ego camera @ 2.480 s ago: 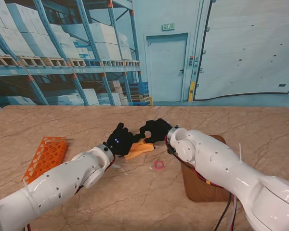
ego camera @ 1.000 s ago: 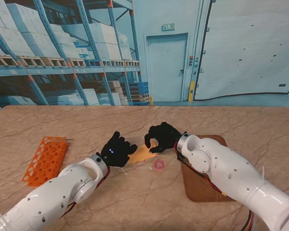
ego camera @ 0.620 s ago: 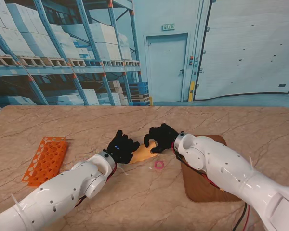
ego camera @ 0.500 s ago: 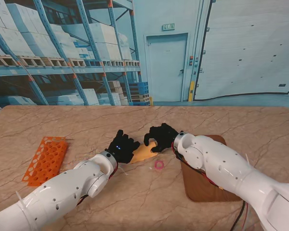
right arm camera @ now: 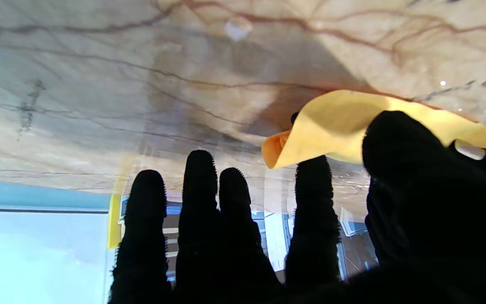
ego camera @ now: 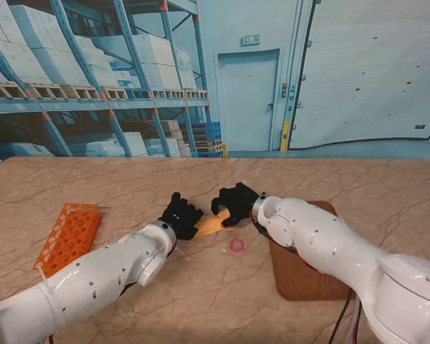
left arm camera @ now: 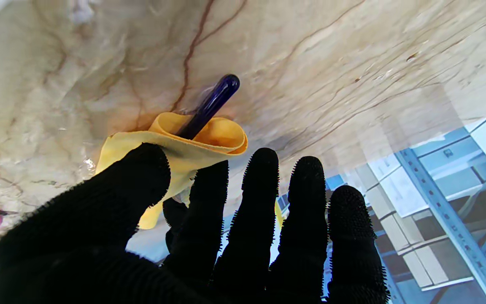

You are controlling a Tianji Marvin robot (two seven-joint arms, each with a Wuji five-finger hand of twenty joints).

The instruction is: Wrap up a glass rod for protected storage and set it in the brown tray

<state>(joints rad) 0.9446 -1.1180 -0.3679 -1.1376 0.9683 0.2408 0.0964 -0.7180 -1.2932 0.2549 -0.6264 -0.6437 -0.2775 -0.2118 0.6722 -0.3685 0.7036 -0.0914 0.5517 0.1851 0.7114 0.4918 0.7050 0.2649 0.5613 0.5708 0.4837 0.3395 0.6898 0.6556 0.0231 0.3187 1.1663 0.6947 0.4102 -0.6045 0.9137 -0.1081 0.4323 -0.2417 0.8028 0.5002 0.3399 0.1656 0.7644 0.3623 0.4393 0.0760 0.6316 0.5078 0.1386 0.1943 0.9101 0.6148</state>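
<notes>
Both closed in since a second ago, left hand [ego camera: 180,216] and right hand [ego camera: 233,205] pinching the yellow cloth [ego camera: 210,223] rolled round the dark glass rod [left arm camera: 209,108], wrapping nearly done.

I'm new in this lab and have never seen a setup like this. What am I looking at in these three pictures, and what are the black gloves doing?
It is a robot with two white arms ending in black five-finger hands. The wide picture looks down from its stand; the other two come from cameras on each wrist and appear upside down.

On the marble table lie an orange rack, a small pink ring and a brown tray.

The left hand and right hand both pinch a yellow cloth. The left wrist view shows it rolled around a dark glass rod, with one end sticking out.
</notes>
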